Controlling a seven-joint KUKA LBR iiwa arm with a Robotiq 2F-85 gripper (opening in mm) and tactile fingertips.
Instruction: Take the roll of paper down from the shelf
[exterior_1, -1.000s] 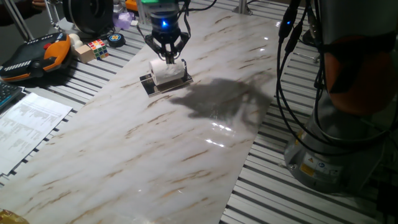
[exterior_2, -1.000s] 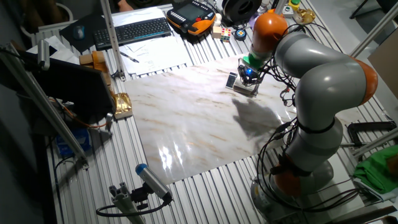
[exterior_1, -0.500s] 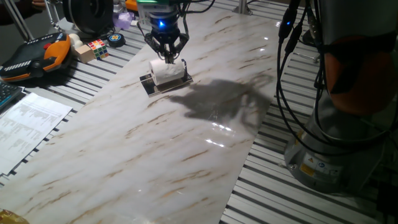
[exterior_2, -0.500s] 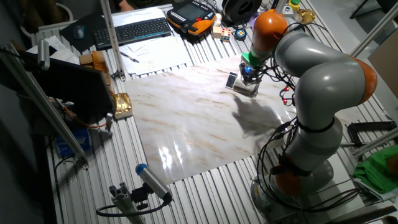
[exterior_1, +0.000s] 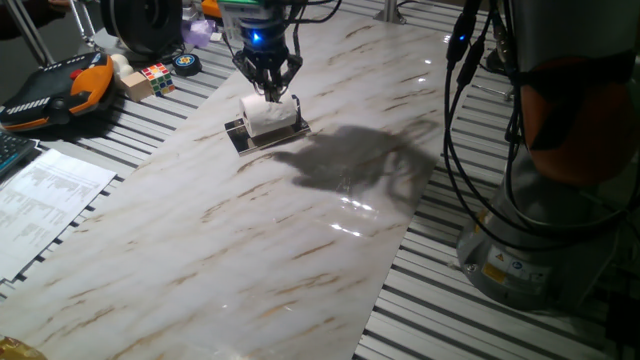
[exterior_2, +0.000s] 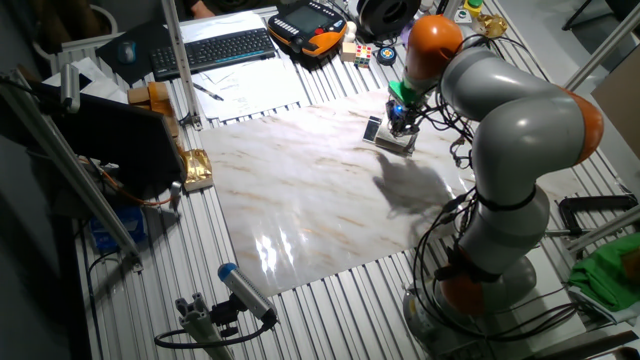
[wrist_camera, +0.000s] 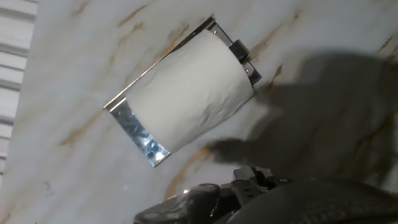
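Observation:
The white roll of paper (exterior_1: 270, 118) lies on its side on the small black shelf (exterior_1: 237, 136) with a silver rail, at the far end of the marble board. My gripper (exterior_1: 267, 93) hangs straight over the roll. Its fingers meet in a point just above the roll's far top edge and hold nothing. In the other fixed view the gripper (exterior_2: 402, 124) stands over the shelf (exterior_2: 396, 144). In the hand view the roll (wrist_camera: 193, 87) fills the shelf (wrist_camera: 134, 124), free of any fingers. Only dark gripper body shows at the bottom.
A black-and-orange case (exterior_1: 60, 90), a colour cube (exterior_1: 157, 75) and a tape roll (exterior_1: 186, 63) lie left of the shelf. Printed sheets (exterior_1: 40, 195) lie at the left edge. The arm's base (exterior_1: 540, 230) and hanging cables (exterior_1: 455, 110) stand at the right.
My gripper has turned slightly above the roll and its fingers are still shut. The roll and the shelf have not moved.

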